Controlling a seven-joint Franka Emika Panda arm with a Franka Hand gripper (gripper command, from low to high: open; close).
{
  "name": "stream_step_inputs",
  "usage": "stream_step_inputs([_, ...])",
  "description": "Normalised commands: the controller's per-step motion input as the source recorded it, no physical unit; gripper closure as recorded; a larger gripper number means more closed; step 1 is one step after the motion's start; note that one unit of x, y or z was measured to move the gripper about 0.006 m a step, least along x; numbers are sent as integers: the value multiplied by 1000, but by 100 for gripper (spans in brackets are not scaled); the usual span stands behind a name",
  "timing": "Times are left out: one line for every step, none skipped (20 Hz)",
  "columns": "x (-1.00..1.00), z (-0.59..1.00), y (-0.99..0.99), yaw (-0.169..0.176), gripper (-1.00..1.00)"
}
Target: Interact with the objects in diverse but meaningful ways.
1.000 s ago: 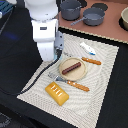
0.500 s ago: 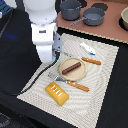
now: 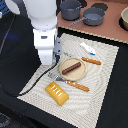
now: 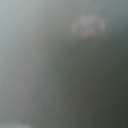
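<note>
On a round tan plate [image 3: 73, 70] near the middle of the striped placemat [image 3: 100, 85] lies the dark brown sausage [image 3: 71, 67], slanted across the dish. At seven o'clock from the plate, near the mat's front edge, rests the ridged yellow-orange bread block [image 3: 57, 93]. An orange-handled fork [image 3: 70, 83] lies just beside the plate at six o'clock, between plate and bread, and an orange-handled knife [image 3: 91, 61] sits at two o'clock. Beyond the knife, at one o'clock, lies a small white and pale blue item [image 3: 88, 49], too small to make out. The white arm [image 3: 44, 30] stands at nine o'clock from the plate, low over the mat; its pincer is hidden under the wrist housing, so I cannot tell whether it is open or closed. The wrist view is a grey blur. Grey pots [image 3: 82, 12] stand on the brown surface [image 3: 107, 31] at twelve o'clock.
</note>
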Motion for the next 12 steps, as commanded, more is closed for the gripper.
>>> stream_step_inputs([-83,-351,-6,11,100])
stream_step_inputs([-100,-329,-9,6,-100])
stream_step_inputs([-80,-283,0,2,-100])
stream_step_inputs([-91,-246,0,0,-100])
stream_step_inputs([-77,-169,0,0,-100])
stream_step_inputs([-43,-20,0,0,-100])
stream_step_inputs([0,0,0,0,-100])
stream_step_inputs([0,303,0,0,-100])
stream_step_inputs([0,574,60,0,-100])
stream_step_inputs([0,720,69,0,-100])
stream_step_inputs([0,774,77,0,-100])
stream_step_inputs([0,769,91,13,-100])
